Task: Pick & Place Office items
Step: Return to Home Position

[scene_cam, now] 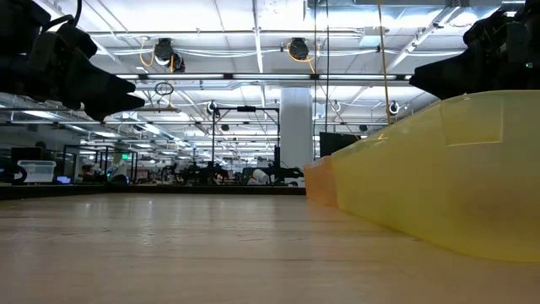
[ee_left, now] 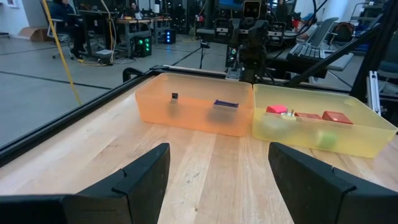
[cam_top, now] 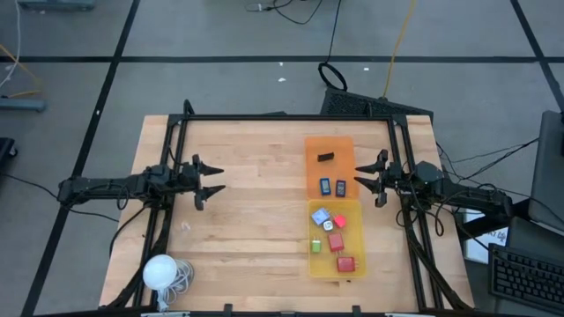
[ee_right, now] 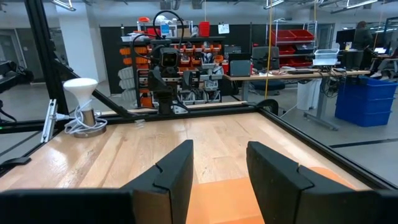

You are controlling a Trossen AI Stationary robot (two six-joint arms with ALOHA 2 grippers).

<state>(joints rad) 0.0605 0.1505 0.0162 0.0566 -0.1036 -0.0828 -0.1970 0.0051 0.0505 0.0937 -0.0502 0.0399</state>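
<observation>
Jaws on both arms hang part open & empty over the desk [cam_top: 247, 229]; both stand still, already drawn back. Just beside right jaws, office items [cam_top: 336, 241] sit in yellow tray [cam_top: 352, 236] & orange tray [cam_top: 314, 146], well apart from left jaws.
</observation>
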